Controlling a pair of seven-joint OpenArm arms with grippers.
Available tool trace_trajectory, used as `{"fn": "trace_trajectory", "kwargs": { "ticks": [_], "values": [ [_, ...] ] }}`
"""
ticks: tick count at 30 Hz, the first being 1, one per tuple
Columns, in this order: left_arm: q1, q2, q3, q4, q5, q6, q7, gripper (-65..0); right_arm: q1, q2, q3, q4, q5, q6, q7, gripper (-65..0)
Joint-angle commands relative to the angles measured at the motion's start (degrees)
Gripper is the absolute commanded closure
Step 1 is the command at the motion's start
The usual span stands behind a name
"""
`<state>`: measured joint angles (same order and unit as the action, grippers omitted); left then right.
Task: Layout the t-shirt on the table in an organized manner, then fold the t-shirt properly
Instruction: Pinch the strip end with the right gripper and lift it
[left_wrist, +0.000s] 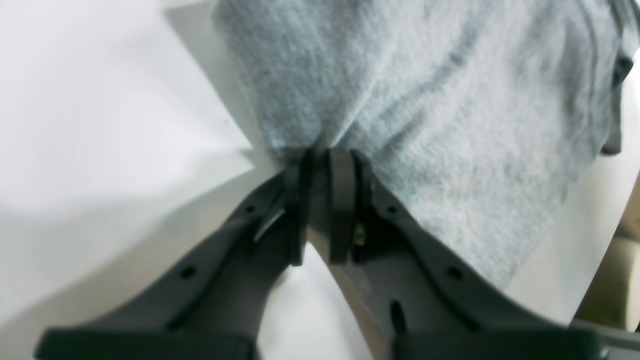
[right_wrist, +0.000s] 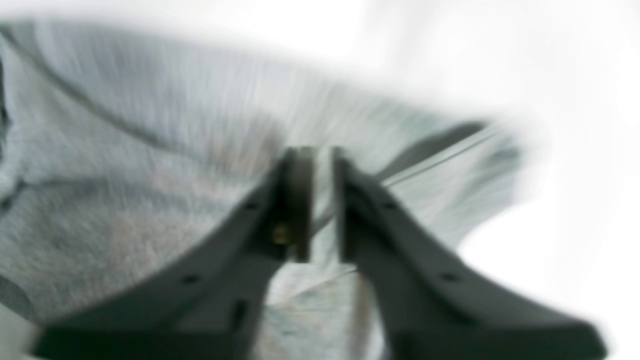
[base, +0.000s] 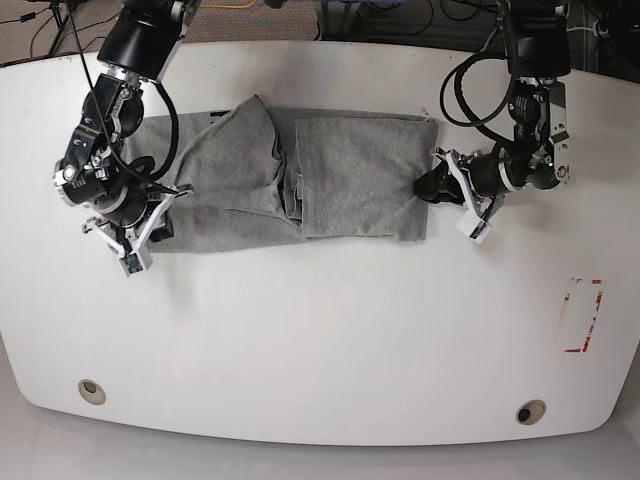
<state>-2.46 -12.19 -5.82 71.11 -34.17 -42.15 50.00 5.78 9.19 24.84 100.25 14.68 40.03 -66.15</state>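
Observation:
The grey t-shirt (base: 350, 175) lies spread sideways across the far half of the white table (base: 320, 340), with a folded, bunched part left of its middle. My left gripper (base: 432, 187) is at the shirt's right edge. In the left wrist view this left gripper (left_wrist: 320, 152) is shut on the hem of the t-shirt (left_wrist: 425, 100), and the cloth puckers at the pinch. My right gripper (base: 160, 205) is over the shirt's left end. The blurred right wrist view shows the right gripper (right_wrist: 322, 150) with a narrow gap between its fingers, above the t-shirt (right_wrist: 150, 150).
Two round grommet holes (base: 91, 390) (base: 530, 411) sit near the table's front edge. A red-outlined rectangle (base: 583, 315) is marked at the right. Cables (base: 470, 80) hang from the arms at the far edge. Bare tabletop (left_wrist: 75, 100) lies beside the hem.

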Motion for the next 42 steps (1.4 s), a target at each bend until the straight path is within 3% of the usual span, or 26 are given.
{"fn": "trace_trajectory", "kwargs": {
  "ticks": [1, 7, 13, 19, 25, 38, 42],
  "values": [
    [-0.2, -1.9, 0.1, -2.8, 8.1, 2.2, 3.8, -6.0, 1.6, 0.5, 0.3, 4.0, 0.4, 0.0, -1.8, -19.7],
    [-2.9, -3.1, -0.1, -7.4, 10.1, 2.2, 2.7, -6.0, 3.8, -1.9, 9.2, 7.1, 2.0, 0.0, -7.2, -41.5],
    [-5.5, -5.4, -0.1, -10.6, 10.7, 2.2, 1.1, -6.0, 6.9, -2.2, 21.4, 2.2, 8.2, 0.0, -13.6, -52.0],
    [-6.1, -7.3, 0.0, -10.6, 10.6, 2.2, 0.9, -6.1, 6.9, 0.9, 27.7, -8.0, 18.1, 0.0, -13.8, -53.3],
    [-6.6, -8.7, 0.0, -10.6, 10.5, 2.2, 0.9, -6.1, 5.3, 2.3, 28.8, -17.1, 25.4, 0.0, -13.8, -53.3],
    [-6.4, -8.8, -0.1, -10.4, 10.5, 2.2, 1.0, -6.1, 3.1, 2.1, 27.1, -26.7, 26.4, 0.0, -11.4, -53.3],
    [-6.4, -8.8, -0.1, -10.4, 10.5, 2.2, 1.0, -6.1, 2.8, 0.4, 24.2, -26.1, 26.2, 0.0, -10.7, -53.1]
  ]
}}
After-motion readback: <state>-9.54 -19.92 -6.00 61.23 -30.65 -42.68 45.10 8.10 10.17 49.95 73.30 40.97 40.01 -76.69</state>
